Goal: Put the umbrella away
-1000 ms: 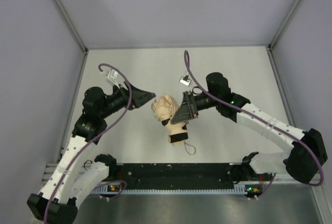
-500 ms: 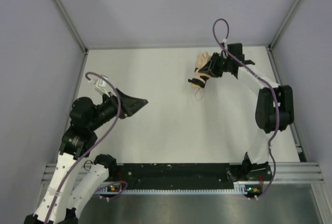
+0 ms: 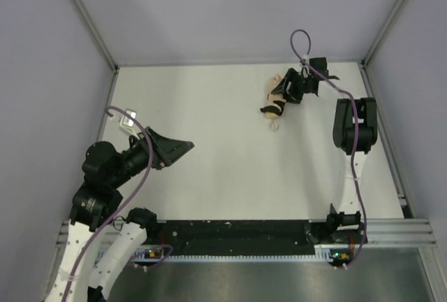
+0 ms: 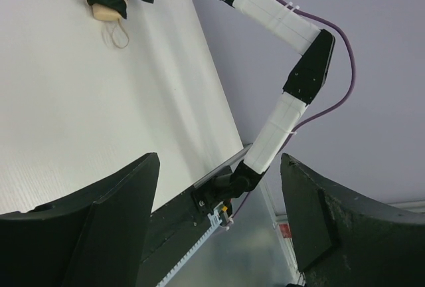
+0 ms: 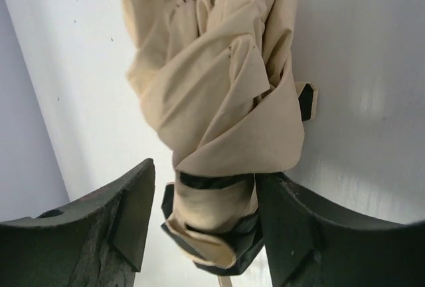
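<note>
Found the umbrella (image 3: 274,98) lying on the white table (image 3: 209,106), at about one o'clock from the table's middle in the top view, well toward the far edge. Saw its crumpled beige canopy (image 5: 219,81) bunched toward twelve o'clock and its handle (image 4: 106,13) toward six. Noted the black band (image 5: 211,182) wrapped round the narrow part, and the loop strap (image 3: 274,125) lying flat on the table just past the handle at six o'clock. Found the right gripper (image 3: 285,92) at the umbrella's two o'clock side, jaws parted and straddling the bundle. In the wrist view, saw the five-o'clock finger (image 5: 299,234) against the fabric and the seven-o'clock finger (image 5: 113,227) just clear of it, a sliver of table showing between. Found the left gripper (image 4: 219,164) at nine o'clock of the table, well apart from the umbrella, jaws spread wide with nothing between them.
</note>
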You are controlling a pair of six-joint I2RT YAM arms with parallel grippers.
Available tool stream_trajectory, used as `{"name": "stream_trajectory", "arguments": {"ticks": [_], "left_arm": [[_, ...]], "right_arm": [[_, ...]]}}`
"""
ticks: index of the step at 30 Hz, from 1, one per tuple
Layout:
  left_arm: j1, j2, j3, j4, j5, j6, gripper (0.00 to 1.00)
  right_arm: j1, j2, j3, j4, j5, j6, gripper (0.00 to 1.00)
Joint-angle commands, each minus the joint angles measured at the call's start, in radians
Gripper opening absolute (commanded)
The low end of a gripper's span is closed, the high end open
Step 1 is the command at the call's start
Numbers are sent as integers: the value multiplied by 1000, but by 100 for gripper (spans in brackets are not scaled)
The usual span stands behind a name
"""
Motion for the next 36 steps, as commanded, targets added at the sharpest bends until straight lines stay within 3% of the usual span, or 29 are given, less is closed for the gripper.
{"name": "stream_trajectory", "arguments": {"ticks": [1,3,6,12,17,21,24,30,36], "left_arm": [[3,65,98,23,8,36,79],[3,98,132,3,0,62,78],[3,131,177,0,15,91,78],[3,153,154,73,57,59,79],[3,151,108,142,68,19,79],[3,138,103,158,65,10,80],[3,125,103,164,57,13,80],[3,58,100,147,17,37,81],[3,6,91,87,-37,48,82]], "right_arm": [[-4,-70,102,-70,58,-67,69],[-9,-105,133,-178,133,-99,79],[-11,-192,151,-405,292,-140,84],[-6,-566,-159,-542,441,-125,85],[63,-902,-449,-555,399,-125,86],[95,-1160,-577,-618,324,-112,92],[94,-1358,-614,-636,215,-82,98],[95,-1674,-588,-635,113,31,99],[95,-1803,-590,-621,125,85,99]]}}
